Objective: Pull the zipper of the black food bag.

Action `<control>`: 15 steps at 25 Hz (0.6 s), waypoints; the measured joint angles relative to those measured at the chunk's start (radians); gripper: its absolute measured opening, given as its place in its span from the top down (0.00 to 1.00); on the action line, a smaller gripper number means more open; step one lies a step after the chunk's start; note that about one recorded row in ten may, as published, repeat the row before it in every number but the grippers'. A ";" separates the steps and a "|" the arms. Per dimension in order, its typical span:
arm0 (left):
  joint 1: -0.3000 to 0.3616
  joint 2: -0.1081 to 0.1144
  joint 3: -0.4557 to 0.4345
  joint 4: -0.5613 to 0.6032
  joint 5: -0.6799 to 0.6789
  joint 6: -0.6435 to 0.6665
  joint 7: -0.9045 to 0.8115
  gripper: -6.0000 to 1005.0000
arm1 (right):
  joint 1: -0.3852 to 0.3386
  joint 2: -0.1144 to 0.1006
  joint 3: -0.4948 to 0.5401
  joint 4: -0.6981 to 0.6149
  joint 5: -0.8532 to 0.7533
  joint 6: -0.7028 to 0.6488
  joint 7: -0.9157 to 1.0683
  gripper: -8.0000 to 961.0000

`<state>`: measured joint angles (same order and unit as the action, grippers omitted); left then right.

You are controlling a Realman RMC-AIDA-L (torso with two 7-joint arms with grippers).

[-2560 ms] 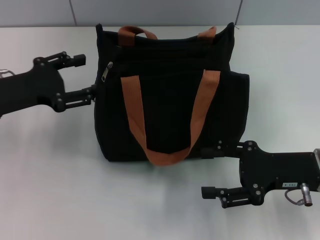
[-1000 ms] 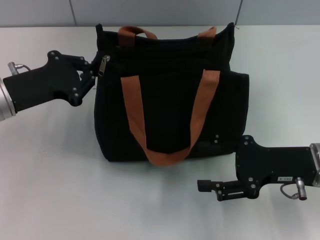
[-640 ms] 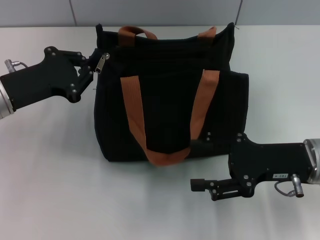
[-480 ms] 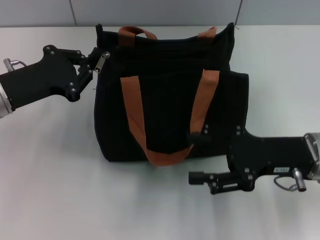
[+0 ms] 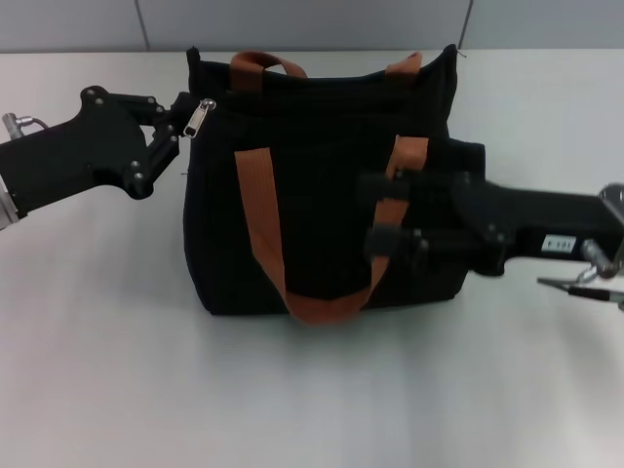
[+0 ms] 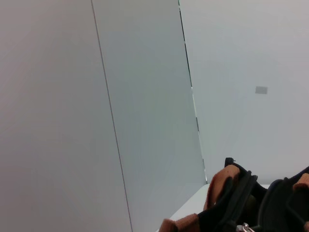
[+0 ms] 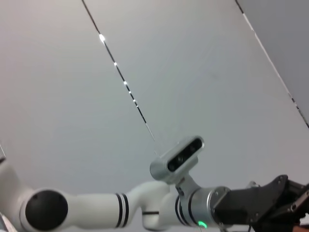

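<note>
The black food bag (image 5: 322, 195) stands in the middle of the white table (image 5: 117, 341), with its orange-brown strap handles hanging down its front. At the bag's top left corner the silver zipper (image 5: 203, 116) sticks up at a slant. My left gripper (image 5: 181, 121) reaches in from the left and is shut on the zipper's base. My right gripper (image 5: 378, 213) comes in from the right. It is open, its two fingers spread against the bag's front beside the right strap. The left wrist view catches only the bag (image 6: 244, 191) top and a handle.
A grey wall panel (image 5: 292, 24) runs along the table's far edge behind the bag. Bare table surface lies in front of the bag and to either side. The right wrist view shows my left arm (image 7: 145, 205) against the wall.
My left gripper closed on the zipper and lifted it toward the bag's top corner. My right gripper rose from the table at the bag's front right and moved left onto the bag's front.
</note>
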<state>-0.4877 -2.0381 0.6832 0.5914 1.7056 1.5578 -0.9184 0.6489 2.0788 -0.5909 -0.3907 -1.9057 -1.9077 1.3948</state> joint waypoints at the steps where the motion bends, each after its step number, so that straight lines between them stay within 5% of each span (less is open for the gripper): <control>1: 0.000 0.000 -0.001 0.001 0.000 0.000 0.000 0.96 | 0.005 0.000 0.000 -0.007 0.007 -0.001 0.023 0.18; 15: 0.004 0.001 -0.005 0.009 -0.013 0.054 -0.001 0.96 | 0.065 -0.009 -0.006 -0.097 0.063 0.036 0.314 0.20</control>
<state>-0.4832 -2.0368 0.6779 0.6002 1.6922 1.6122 -0.9197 0.7143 2.0700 -0.5967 -0.4881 -1.8426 -1.8721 1.7087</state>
